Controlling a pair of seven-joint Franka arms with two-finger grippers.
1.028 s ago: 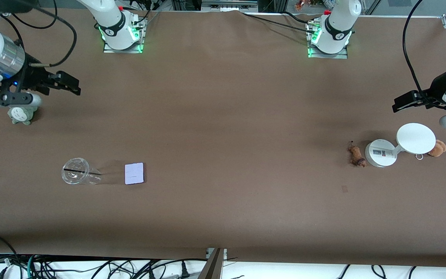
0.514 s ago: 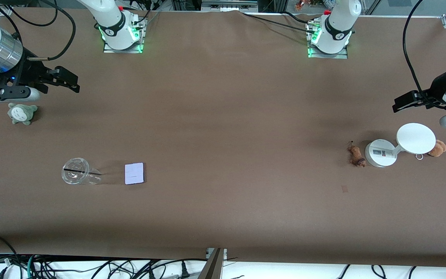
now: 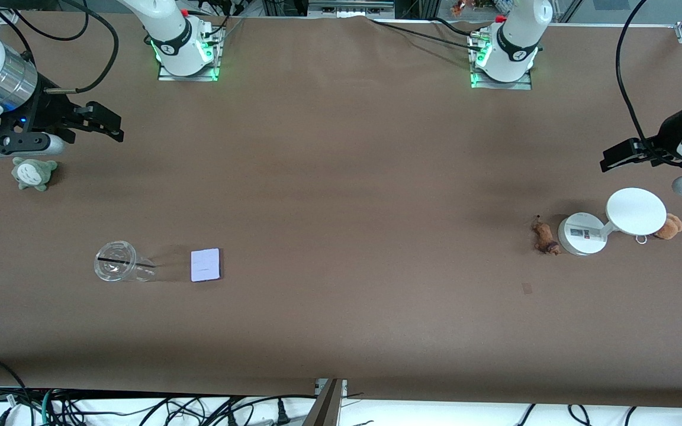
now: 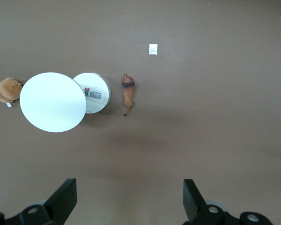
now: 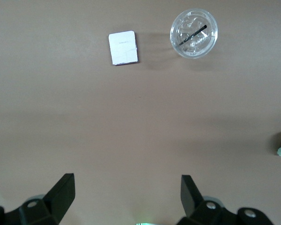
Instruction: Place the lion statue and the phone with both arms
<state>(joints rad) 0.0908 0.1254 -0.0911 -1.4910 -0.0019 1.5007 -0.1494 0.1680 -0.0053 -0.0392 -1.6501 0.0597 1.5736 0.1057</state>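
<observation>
Lion (image 3: 545, 238) and phone (image 3: 205, 264) lie well apart on the brown counter (image 3: 341, 195), neither one in my grasp. The lion, a small brown figurine with a dark band and a thin tail, stands on its feet toward my left arm's end, just beside the round base of a white stand (image 3: 581, 234), apart from it by a sliver of bare counter. The stand's disc (image 3: 636, 211) sits raised over the counter, and a tan plush (image 3: 669, 226) with a keyring peeks out beside it, toward the counter's edge. My left wrist view takes in the lion (image 4: 128, 93), the stand (image 4: 94, 92), the disc (image 4: 52, 101) and the plush (image 4: 6, 89) from above.

The phone lies flat toward my right arm's end, pale face up, near a clear upright cup (image 3: 117, 268) with a dark straw. My right wrist view shows the phone (image 5: 123, 48) and the cup (image 5: 194, 33) side by side.

My left gripper (image 3: 620, 155) hangs in the air over bare counter near the stand, fingers spread wide and holding nothing. My right gripper (image 3: 101, 122) hangs likewise, wide open and empty, over bare counter near a grey-green plush (image 3: 33, 173), well away from the phone.
</observation>
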